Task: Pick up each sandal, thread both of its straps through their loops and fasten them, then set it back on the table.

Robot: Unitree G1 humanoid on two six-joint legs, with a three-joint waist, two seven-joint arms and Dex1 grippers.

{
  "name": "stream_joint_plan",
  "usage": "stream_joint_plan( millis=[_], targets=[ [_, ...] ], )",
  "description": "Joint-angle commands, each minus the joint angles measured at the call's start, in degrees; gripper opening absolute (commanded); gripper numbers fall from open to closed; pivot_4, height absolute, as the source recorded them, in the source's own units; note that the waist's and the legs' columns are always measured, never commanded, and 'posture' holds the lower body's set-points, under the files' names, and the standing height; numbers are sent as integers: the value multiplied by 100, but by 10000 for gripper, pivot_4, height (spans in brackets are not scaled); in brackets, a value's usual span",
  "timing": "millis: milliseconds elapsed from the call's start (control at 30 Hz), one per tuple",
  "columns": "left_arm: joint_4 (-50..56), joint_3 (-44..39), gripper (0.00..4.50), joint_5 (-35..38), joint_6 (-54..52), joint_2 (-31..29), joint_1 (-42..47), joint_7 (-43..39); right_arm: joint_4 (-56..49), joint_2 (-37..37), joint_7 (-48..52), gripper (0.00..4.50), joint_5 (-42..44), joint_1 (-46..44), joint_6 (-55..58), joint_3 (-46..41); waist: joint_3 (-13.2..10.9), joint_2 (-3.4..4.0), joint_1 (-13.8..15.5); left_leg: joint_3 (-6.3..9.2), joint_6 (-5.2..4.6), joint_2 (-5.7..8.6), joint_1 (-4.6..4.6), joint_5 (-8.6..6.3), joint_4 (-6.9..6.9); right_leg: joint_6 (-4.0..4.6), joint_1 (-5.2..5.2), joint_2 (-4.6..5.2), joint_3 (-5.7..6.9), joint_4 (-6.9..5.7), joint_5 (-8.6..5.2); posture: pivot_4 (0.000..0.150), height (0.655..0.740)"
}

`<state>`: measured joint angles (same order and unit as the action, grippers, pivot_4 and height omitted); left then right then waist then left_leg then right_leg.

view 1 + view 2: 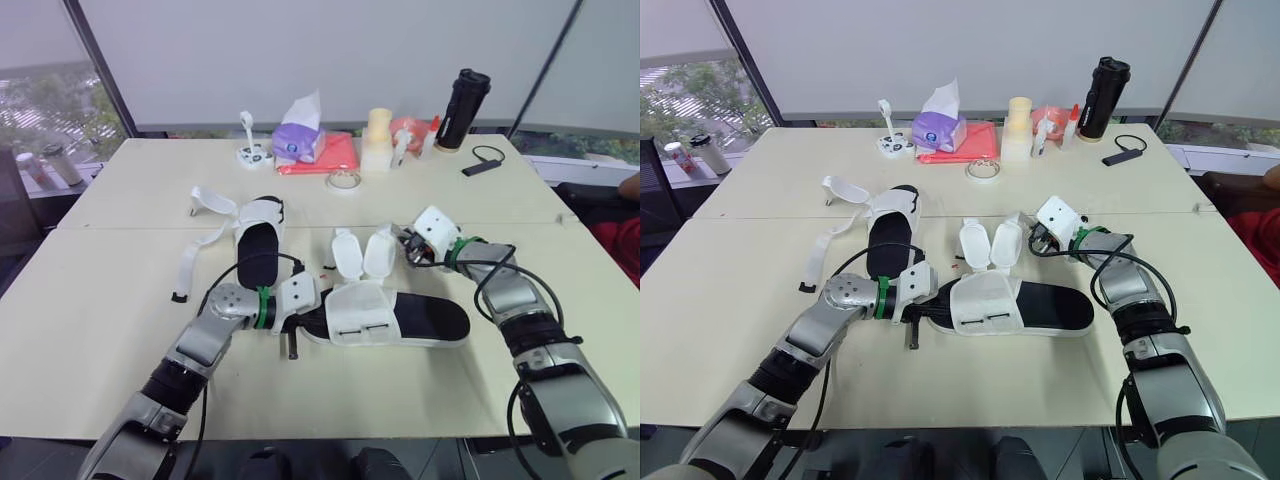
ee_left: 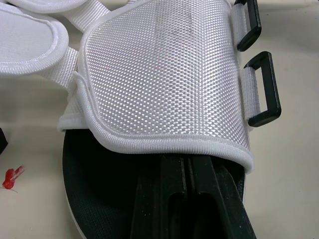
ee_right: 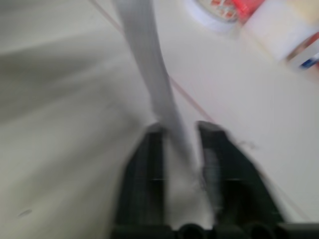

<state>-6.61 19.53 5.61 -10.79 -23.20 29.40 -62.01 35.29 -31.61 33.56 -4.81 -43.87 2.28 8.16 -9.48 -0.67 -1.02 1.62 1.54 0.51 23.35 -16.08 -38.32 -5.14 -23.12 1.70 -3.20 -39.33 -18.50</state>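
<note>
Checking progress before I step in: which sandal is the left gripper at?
The near sandal, lying crosswise; the left gripper reaches under its white upper. The far sandal points away, straps loose.

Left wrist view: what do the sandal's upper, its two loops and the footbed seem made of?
Upper: white woven fabric, matte; a coarse basket weave and stitched piped edge show. Loops: probably hard black plastic, smooth with slight sheen, held by white webbing. Footbed: black, matte, likely foam or rubber.
</note>
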Motion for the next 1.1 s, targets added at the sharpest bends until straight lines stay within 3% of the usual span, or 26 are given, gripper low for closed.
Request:
stream_joint_plan(
  millis=[33, 167, 300, 400, 467, 600, 700, 833, 933, 1100],
  targets=[
    [39, 70, 0, -77, -29, -64, -83, -2, 73, 90, -142, 287, 48, -116, -378, -200, 0, 0, -2, 0, 0, 0, 0, 0, 0, 0, 0, 0, 0, 0, 0, 1500, 7400],
    [20, 26, 0, -70, -23, -100, -87, 15, 74, 102, -440, 287, -15, -87, -1077, -292, 0, 0, -6, 0, 0, 0, 0, 0, 0, 0, 0, 0, 0, 0, 0, 1500, 7400],
    [-3, -14, 0, -45, -30, -114, -85, 32, -340, -191, -1226, 287, -673, 106, -2825, -179, 0, 0, -8, 0, 0, 0, 0, 0, 0, 0, 0, 0, 0, 0, 0, 1500, 7400],
    [-47, -38, 0, -27, -37, -101, -69, 45, -778, -561, -1948, 287, -1701, 299, -4258, 71, 0, 0, -6, 0, 0, 0, 0, 0, 0, 0, -1, 0, 0, -1, 0, 1500, 7400],
    [-76, -52, 0, -13, -48, -88, -55, 52, -1337, -928, -2629, 287, -2869, 422, -5212, 274, 0, 1, -5, -1, 0, 0, 0, 0, 0, 0, -1, -1, 0, -1, 0, 1500, 7400],
    [-120, -96, 0, 37, -106, -68, -14, 44, -2407, -1281, -3696, 287, -4378, 593, -6239, 271, 1, 1, -7, -3, 5, 0, -2, 3, 0, 0, -3, -6, -3, -5, 0, 1500, 7400],
    [-144, -128, 0, 98, -176, -63, 23, 4, -3184, -1547, -4298, 287, -5097, 1034, -6902, 112, 1, 1, 20, -2, 10, 0, -3, 6, 0, 0, -1, -7, -3, -8, 0, 1500, 7400],
    [-180, -143, 0, 159, -234, -48, 65, 10, -3460, -1751, -4865, 287, -5596, 1442, -7038, -33, 1, 0, 21, -5, 10, 2, -3, 6, -1, 0, 2, -6, -5, -4, 0, 1500, 7400],
    [-207, -172, 0, 198, -297, -7, 106, 24, -3499, -1772, -5092, 9332, -5659, 1590, -6777, -209, 1, 0, 8, -6, 9, 2, -8, 10, -1, 0, 3, -8, -7, -9, 0, 1500, 7400],
    [-262, -158, 0, 233, -339, 73, 131, 32, -3733, -1704, -5346, 35383, -5783, 1688, -6295, -402, 1, 0, 3, -5, 9, 1, -20, 11, 0, 1, 19, -10, -8, -9, 0, 1500, 7400]
  ],
)
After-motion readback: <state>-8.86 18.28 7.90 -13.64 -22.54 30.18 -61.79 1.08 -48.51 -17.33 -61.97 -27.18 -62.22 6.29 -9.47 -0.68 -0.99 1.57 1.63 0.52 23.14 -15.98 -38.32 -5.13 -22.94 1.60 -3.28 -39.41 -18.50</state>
